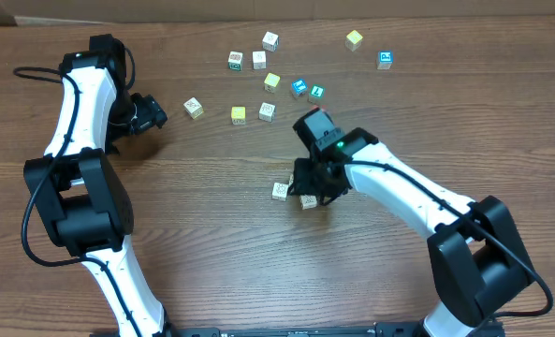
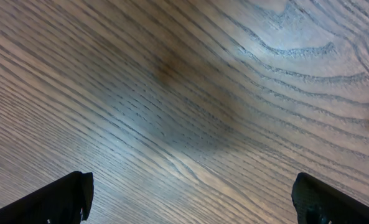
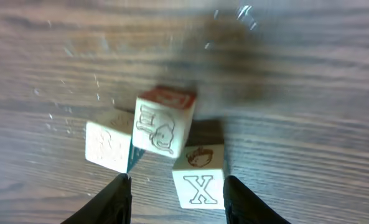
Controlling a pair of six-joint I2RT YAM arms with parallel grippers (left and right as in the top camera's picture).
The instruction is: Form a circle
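Observation:
The circle is a small clump of cream picture cubes (image 1: 280, 190) on the wooden table, partly hidden under my right gripper (image 1: 316, 187) in the overhead view. In the right wrist view, a cube with an X face (image 3: 200, 180) stands between the fingers of my right gripper (image 3: 178, 199). It is close to the right finger (image 3: 243, 202), with a gap on the left, so the jaws are open. A tilted cube with a red-printed top (image 3: 163, 121) leans behind it, beside a third cream cube (image 3: 108, 144). My left gripper (image 1: 151, 114) is wide open over bare wood (image 2: 184, 112).
Several loose cubes lie at the back of the table: cream ones (image 1: 194, 108) (image 1: 259, 59), yellow ones (image 1: 239, 114) (image 1: 354, 38) and blue-faced ones (image 1: 299, 87) (image 1: 385, 59). The left arm's base (image 1: 76, 201) stands at the left and the right arm's base (image 1: 474, 253) at the lower right.

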